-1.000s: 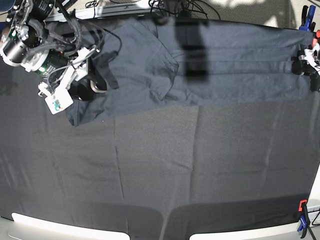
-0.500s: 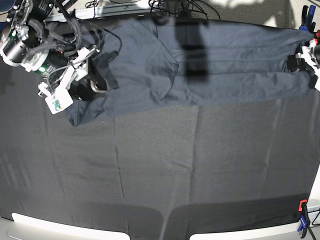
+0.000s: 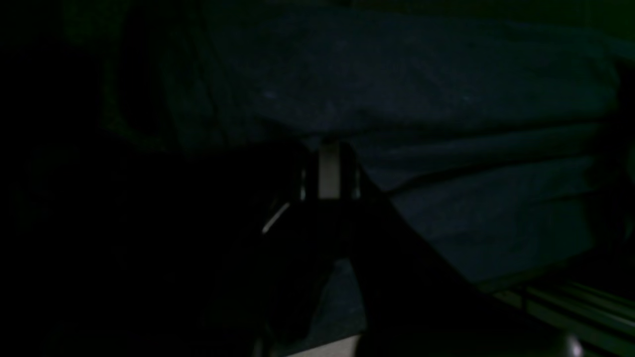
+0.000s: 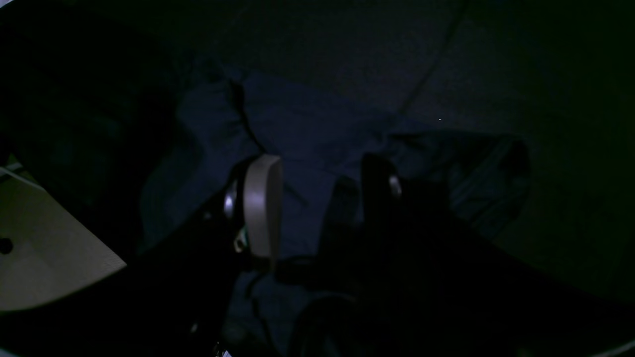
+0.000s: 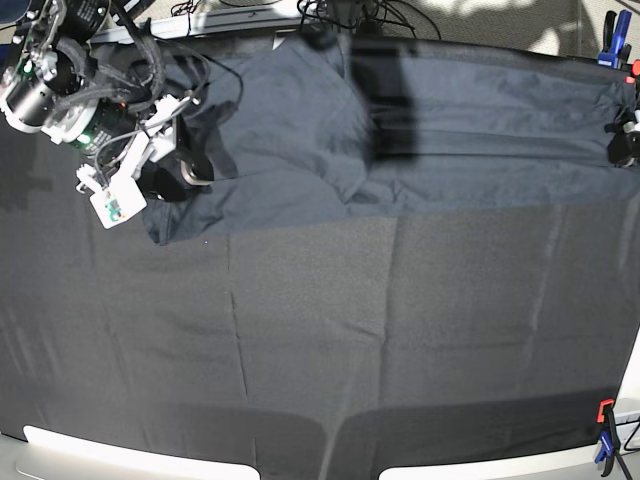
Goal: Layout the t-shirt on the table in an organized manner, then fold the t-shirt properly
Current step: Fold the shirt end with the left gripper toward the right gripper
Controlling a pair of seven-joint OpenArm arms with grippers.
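The dark grey t-shirt (image 5: 450, 130) lies stretched sideways along the far edge of the table (image 5: 350, 330). It reaches from my right gripper to the right rim. My left gripper (image 5: 625, 140) is at the far right edge. In the left wrist view the left gripper (image 3: 328, 171) is shut on the shirt's (image 3: 421, 89) edge. My right gripper (image 5: 192, 168) hovers above the shirt's left end. In the right wrist view the right gripper (image 4: 320, 193) has its jaws apart, with the shirt (image 4: 307, 124) beneath them.
Blue and red clamps stand at the far right corner (image 5: 618, 40) and the near right corner (image 5: 605, 440). Cables (image 5: 360, 12) lie behind the far edge. A dark shadow band (image 5: 390, 100) crosses the shirt. The white rim (image 5: 120, 455) shows at the front.
My left gripper has moved right to the table's edge, pulling the shirt with it. The shirt is longer and flatter, and its left end has slid a little right. The right arm has stayed put.
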